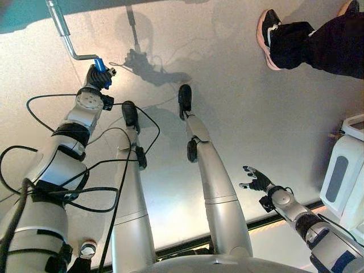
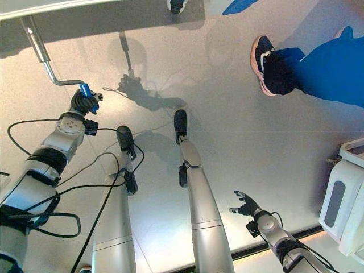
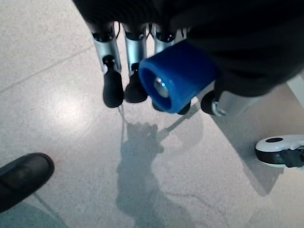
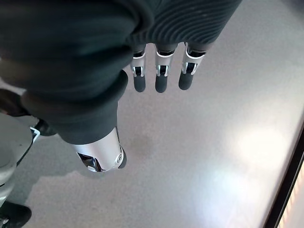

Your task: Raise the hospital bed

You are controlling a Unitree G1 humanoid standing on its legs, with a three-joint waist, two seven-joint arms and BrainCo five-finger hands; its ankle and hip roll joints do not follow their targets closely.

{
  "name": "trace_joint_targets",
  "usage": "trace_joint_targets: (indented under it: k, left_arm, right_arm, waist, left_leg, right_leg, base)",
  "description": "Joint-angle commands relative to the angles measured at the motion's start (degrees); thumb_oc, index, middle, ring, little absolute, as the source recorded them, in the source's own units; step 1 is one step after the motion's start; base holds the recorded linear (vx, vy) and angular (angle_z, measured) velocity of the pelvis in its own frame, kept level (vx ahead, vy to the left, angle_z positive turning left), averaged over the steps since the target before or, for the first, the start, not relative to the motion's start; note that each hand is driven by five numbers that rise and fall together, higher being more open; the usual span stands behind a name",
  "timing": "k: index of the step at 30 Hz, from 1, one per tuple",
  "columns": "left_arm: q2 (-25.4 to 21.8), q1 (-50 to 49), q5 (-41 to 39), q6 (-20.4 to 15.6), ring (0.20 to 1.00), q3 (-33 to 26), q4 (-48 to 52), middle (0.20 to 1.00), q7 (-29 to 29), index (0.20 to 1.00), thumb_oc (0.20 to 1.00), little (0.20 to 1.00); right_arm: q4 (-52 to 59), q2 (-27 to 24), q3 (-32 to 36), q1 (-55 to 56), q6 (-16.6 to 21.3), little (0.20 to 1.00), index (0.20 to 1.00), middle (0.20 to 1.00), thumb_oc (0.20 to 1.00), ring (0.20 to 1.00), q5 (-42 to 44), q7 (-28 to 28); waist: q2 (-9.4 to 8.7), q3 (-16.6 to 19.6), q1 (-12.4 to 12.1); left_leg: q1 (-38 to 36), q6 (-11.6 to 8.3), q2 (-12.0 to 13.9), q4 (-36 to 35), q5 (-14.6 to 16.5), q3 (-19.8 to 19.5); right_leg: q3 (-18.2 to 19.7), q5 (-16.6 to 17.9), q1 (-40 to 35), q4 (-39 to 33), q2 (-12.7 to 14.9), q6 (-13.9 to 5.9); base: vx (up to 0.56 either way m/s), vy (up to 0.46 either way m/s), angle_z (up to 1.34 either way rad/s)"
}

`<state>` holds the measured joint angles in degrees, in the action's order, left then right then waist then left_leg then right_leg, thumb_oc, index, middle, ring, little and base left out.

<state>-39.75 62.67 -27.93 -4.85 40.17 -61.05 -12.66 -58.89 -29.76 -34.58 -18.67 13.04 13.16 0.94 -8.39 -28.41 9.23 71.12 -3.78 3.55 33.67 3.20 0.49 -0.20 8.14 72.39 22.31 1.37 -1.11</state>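
The left hand (image 1: 98, 77) is clenched around the blue handle (image 1: 100, 64) of the metal crank (image 1: 63, 31), which extends from under the bed edge (image 2: 51, 7) at the far left. In the left wrist view, the fingers (image 3: 111, 85) curl beside the blue handle's round end. The right hand (image 1: 257, 180) hangs low at the right over the floor (image 1: 239, 102), released, fingers spread. A person's shoe (image 1: 267, 35) and leg stand at the far right, near a white unit (image 1: 344, 176)
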Motion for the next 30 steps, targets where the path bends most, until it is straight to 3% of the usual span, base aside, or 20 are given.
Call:
trace_joint_targets:
  k: [1,8,12,14,20,30]
  left_arm:
    - [3.7,6.51,5.35,-6.19,0.2,4.32,15.36,0.2,1.02,0.2,0.2,0.2]
    - [2.88,4.62,3.16,-7.79,0.2,7.13,27.78,0.2,2.07,0.2,0.2,0.2]
    - [2.33,4.39,2.7,-8.06,0.2,7.44,29.82,0.2,2.32,0.2,0.2,0.2]
    - [-0.56,3.05,-0.94,-9.44,0.2,8.91,38.88,0.2,3.66,0.2,0.2,0.2]
    - [-5.35,1.53,-4.93,-10.5,0.2,10.28,47.79,0.2,5.56,0.2,0.2,0.2]
    - [-19.82,-3.98,-17.53,-13.44,0.2,10.62,66.73,0.2,12.6,0.2,0.2,0.2]
  right_arm:
    - [0.19,-3.42,-3.02,3.92,-1.47,1.0,1.0,1.0,1.0,1.0,0.56,-0.39]
    - [0.41,-3.66,-2.0,5.16,-1.52,1.0,1.0,1.0,1.0,1.0,-0.91,-1.06]
    - [0.68,-3.81,-1.84,5.38,-1.53,1.0,1.0,1.0,1.0,1.0,-0.97,-1.23]
    - [0.86,-4.06,-1.13,6.5,-1.58,1.0,1.0,1.0,1.0,1.0,-1.9,-1.44]
    - [0.54,-4.21,-0.51,7.68,-1.54,1.0,1.0,1.0,1.0,1.0,-2.4,-1.38]
    - [-0.2,-5.3,0.77,10.98,-0.73,1.0,1.0,1.0,1.0,1.0,-4.51,0.04]
  waist:
    - [2.04,2.57,1.73]
    - [3.29,2.89,1.11]
    - [3.47,2.91,0.99]
    - [4.32,3.26,0.35]
    - [4.96,3.36,-0.26]
    - [5.94,3.93,-1.98]
  left_leg:
    - [-2.26,1.62,-0.51,-1.21,1.17,-0.9]
    - [-2.79,1.67,-0.9,-2.8,0.17,-1.15]
    - [-2.79,1.64,-0.98,-2.78,0.08,-1.2]
    - [-3.0,1.56,-1.26,-3.39,-0.2,-1.24]
    - [-3.36,1.5,-1.52,-3.42,-0.38,-1.39]
    - [-4.38,1.37,-2.23,-4.35,-0.85,-1.54]
  right_leg:
    - [-0.85,-4.75,-1.28,3.17,-0.97,-3.96]
    - [-1.03,-4.7,-1.63,3.02,-0.43,-3.95]
    - [-1.04,-4.77,-1.65,3.11,-0.42,-3.93]
    - [-1.21,-4.77,-1.94,3.1,-0.06,-3.98]
    - [-1.31,-4.92,-2.41,3.35,0.17,-3.94]
    - [-1.66,-5.14,-3.73,3.17,0.82,-4.07]
  base:
    - [-0.01,-0.005,0.1]
    - [-0.01,-0.002,0.03]
    - [0.0,0.002,0.03]
    - [0.0,0.0,0.0]
    - [0.0,0.0,0.0]
    - [0.0,0.003,0.0]
